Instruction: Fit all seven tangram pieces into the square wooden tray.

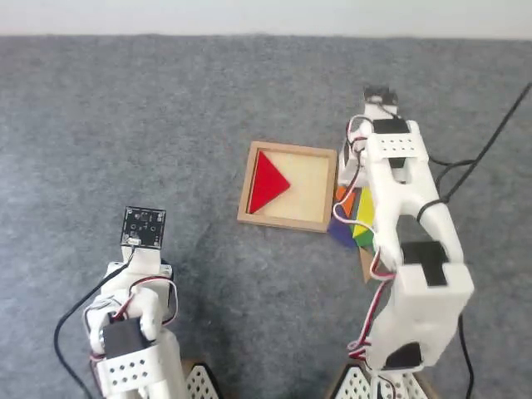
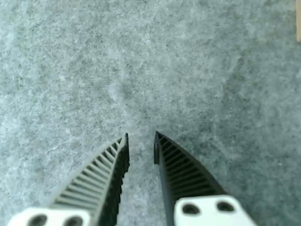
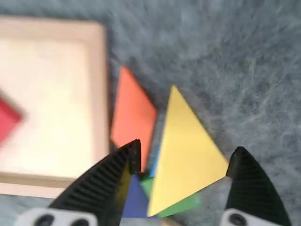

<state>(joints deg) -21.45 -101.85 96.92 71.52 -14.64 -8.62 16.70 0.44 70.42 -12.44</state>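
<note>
Yellow piece: I see it atop the loose pile, just beside the tray.
Long edge: on the tray side, parallel to the fingers.
Right gripper: wide open, empty, framing that piece; the nearer arm.
Left gripper: slightly open, empty, well apart.

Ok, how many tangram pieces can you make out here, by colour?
Red piece: 1, in the tray
Orange piece: 1
Yellow piece: 1
Green piece: 1
Blue piece: 1
Tan piece: 1
Total: 6 clearly seen, 5 of them beside the tray; others may be hidden.
</note>
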